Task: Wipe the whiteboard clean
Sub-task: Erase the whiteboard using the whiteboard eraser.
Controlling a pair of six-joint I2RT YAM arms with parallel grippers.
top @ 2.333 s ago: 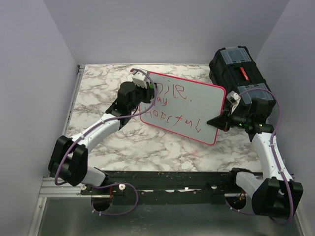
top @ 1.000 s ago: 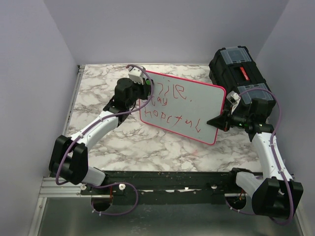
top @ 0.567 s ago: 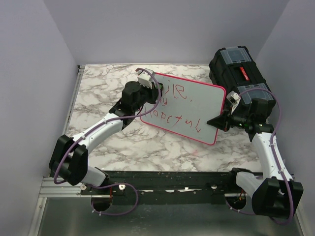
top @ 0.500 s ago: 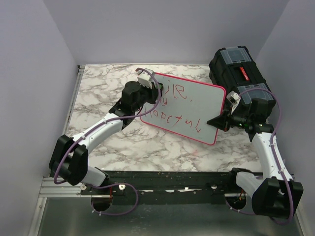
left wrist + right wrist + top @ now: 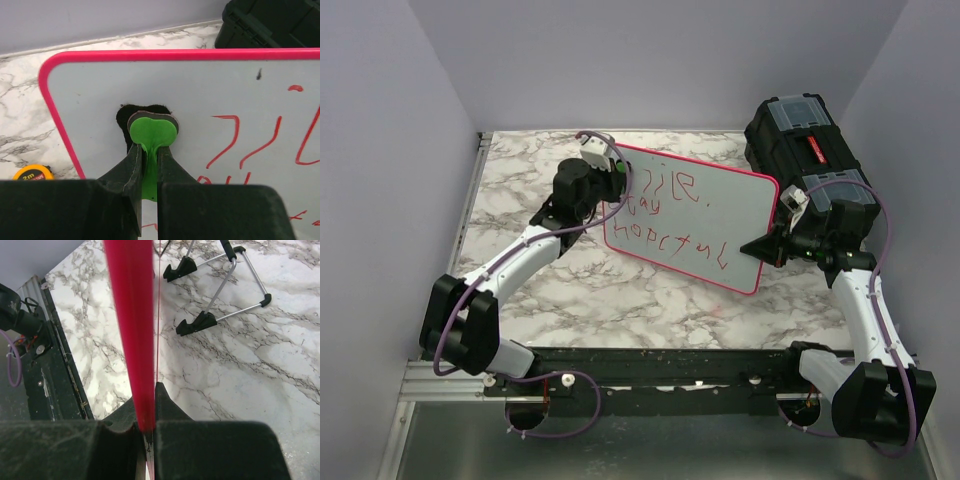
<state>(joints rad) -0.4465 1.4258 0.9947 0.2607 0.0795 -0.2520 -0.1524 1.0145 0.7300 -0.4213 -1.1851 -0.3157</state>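
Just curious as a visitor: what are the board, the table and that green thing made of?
The board looks like a glossy white coated sheet, its pink rim probably plastic. The table looks like marble, grey veins on white, possibly printed laminate. The green thing seems smooth matte plastic with a dark fuzzy pad behind, likely felt.

The whiteboard [image 5: 710, 215] stands in the middle of the table [image 5: 520, 180], toolbox [image 5: 800, 135] behind its right end, tape measure [image 5: 32, 173] beside its left edge, eraser [image 5: 152, 131] on its face.

Glossy whiteboard [image 5: 720, 215] (pink plastic rim) on polished marble-look table [image 5: 510, 172].
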